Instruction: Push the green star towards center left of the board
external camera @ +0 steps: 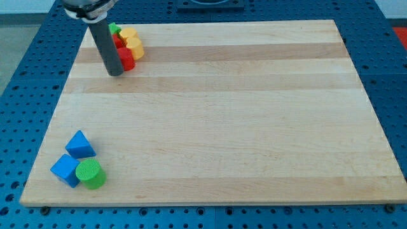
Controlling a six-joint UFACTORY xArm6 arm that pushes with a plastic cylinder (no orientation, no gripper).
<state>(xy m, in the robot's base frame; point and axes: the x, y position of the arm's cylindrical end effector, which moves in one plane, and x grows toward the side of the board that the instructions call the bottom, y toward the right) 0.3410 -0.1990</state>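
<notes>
The green star [114,28] shows only as a small green patch at the view's top left, mostly hidden behind my rod. It sits in a tight cluster with two red blocks [124,57] and two yellow blocks, one [128,34] behind the other [135,48]. My tip [116,73] rests on the board just below and left of the nearer red block, at the cluster's lower left edge.
A blue triangular block [79,145], a blue cube [65,170] and a green cylinder [90,173] sit together near the board's bottom left corner. The wooden board [229,114] lies on a blue perforated table.
</notes>
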